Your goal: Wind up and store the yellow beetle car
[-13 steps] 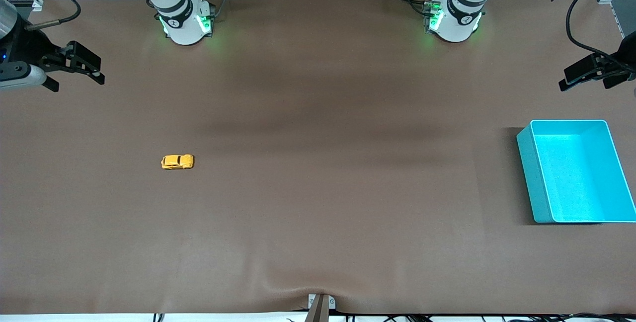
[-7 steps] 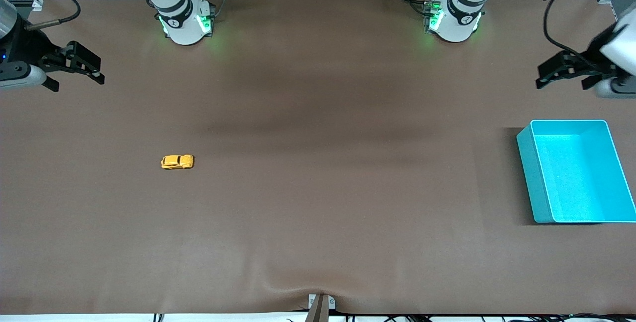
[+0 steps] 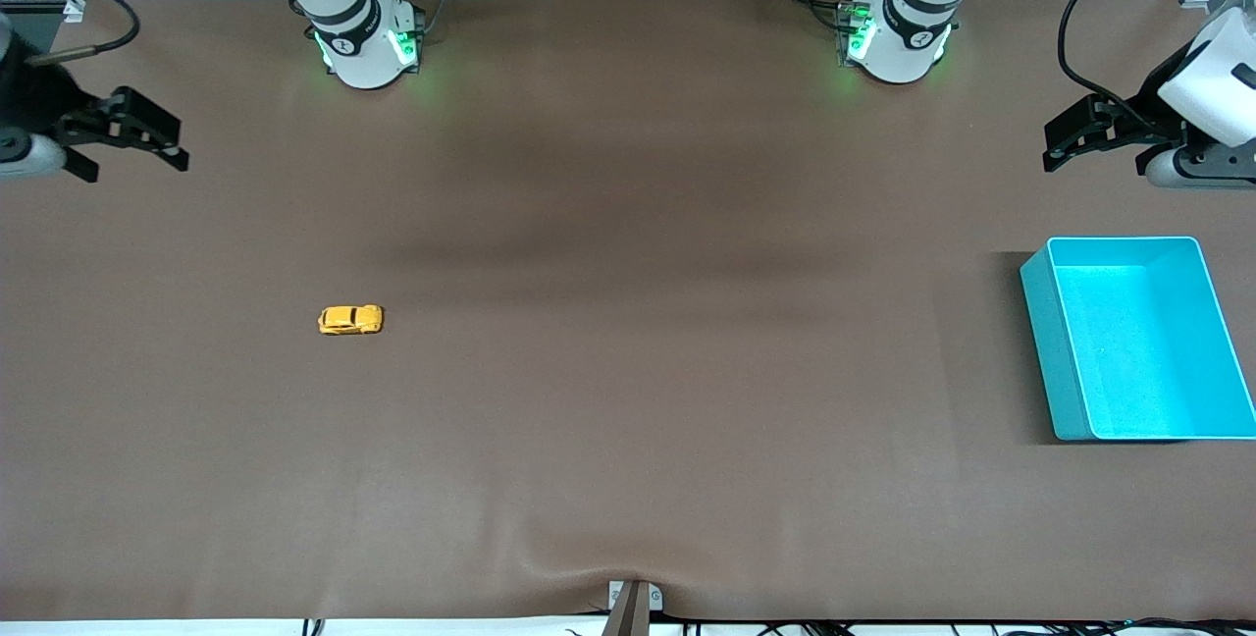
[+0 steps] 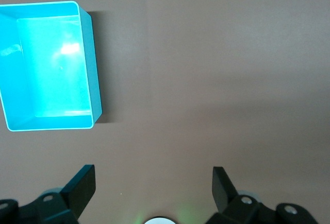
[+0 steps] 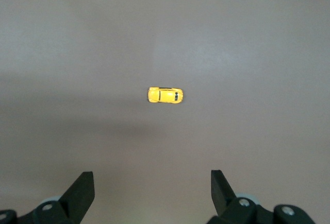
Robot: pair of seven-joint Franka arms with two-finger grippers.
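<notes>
The yellow beetle car (image 3: 350,320) stands on its wheels on the brown table (image 3: 628,420), toward the right arm's end and well away from every edge, with nothing touching it. The right gripper (image 3: 123,137) hangs high over the table's edge at that same end, its two fingers spread wide and holding nothing. Its wrist camera looks down at the car (image 5: 165,95), so I judge this arm is the one that should go for it.

The turquoise bin (image 3: 1128,342) sits at the edge of the left arm's end, with nothing inside, probably as the place where the car is stored. The left gripper (image 3: 1099,131) is over the table close to the bin (image 4: 49,64), its fingers also fully apart and holding nothing. No winding is begun yet.
</notes>
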